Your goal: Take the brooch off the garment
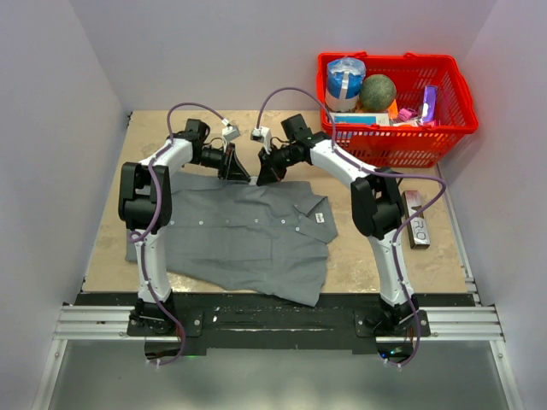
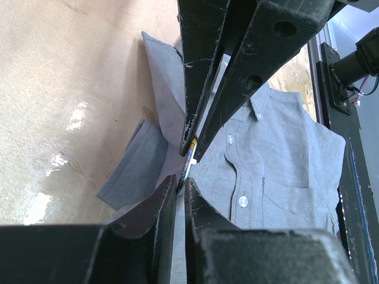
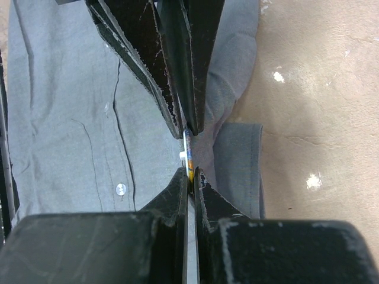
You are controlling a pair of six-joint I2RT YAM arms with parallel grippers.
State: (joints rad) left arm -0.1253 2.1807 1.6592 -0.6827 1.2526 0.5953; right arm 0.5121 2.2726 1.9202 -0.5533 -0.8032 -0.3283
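The brooch (image 3: 189, 160) stands edge-on at the far edge of the grey shirt (image 1: 248, 231), just beside a folded sleeve (image 3: 240, 160), pinched between the closed tips of the right gripper (image 3: 192, 180). The left gripper (image 2: 180, 188) meets it from the opposite side with jaws together (whether on the disc's rim or on the cloth behind it, I cannot tell). To free it cleanly, I judge one hand should anchor while the other pulls straight away, slowly, watching that the fabric slackens rather than tents.
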